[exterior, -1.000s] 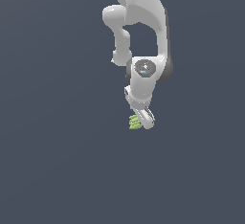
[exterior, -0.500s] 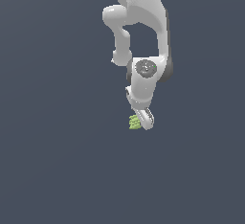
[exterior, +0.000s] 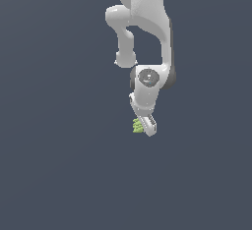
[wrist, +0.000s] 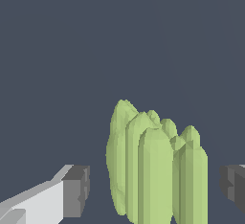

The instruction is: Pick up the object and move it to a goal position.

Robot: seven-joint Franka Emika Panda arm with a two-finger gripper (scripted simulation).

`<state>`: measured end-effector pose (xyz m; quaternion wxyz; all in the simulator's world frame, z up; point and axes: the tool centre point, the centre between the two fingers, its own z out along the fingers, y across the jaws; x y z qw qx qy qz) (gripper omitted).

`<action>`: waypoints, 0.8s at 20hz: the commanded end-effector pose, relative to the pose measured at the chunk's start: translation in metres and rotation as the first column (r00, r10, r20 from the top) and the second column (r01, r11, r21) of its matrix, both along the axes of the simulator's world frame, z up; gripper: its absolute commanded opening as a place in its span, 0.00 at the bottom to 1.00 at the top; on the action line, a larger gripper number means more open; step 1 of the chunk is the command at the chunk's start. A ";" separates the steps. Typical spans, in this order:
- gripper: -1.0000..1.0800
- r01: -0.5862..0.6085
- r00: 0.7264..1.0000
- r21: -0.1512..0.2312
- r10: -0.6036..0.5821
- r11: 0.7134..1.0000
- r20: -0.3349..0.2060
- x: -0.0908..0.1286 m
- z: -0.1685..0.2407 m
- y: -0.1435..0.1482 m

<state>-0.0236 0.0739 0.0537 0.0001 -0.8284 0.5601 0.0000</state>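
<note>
the object (wrist: 155,170), a small yellow-green bunch of ridged, finger-like lobes much like a tiny banana cluster, stands between the jaws of the gripper (wrist: 155,189) in the wrist view. going left to right there: the one dark pad (wrist: 76,190) on its white finger, then a gap of bare grey bench (wrist: 95,50), then the lobes, then a narrower gap, then the other dark pad (wrist: 233,188) at the frame's edge. the jaws are wide, and neither pad touches the bunch; it sits nearer the second pad than the first.

in the exterior view the white arm (exterior: 145,32) reaches down with the jaws at the bunch (exterior: 137,125), which shows just to the exterior view's left of the fingers; how low the tips sit against the bench cannot be told.

the step in hand looks like still bringing the open jaws to the bunch, before closing for the grasp. to do it well, shifting the jaws slightly so the bunch is centred would keep the nearer pad from nudging it sideways first. the lobes are ridged and uneven, so a slow, steady squeeze low on the bunch seems wise, with the lift started only once both pads bear on it.
</note>
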 end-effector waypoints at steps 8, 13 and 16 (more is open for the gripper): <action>0.00 0.002 1.000 0.000 -0.002 1.000 0.000 0.001 -0.021 0.000; 0.00 0.002 1.000 0.000 -0.002 1.000 0.000 0.001 -0.021 0.000; 0.00 0.002 1.000 0.000 -0.002 1.000 0.000 0.001 -0.021 0.000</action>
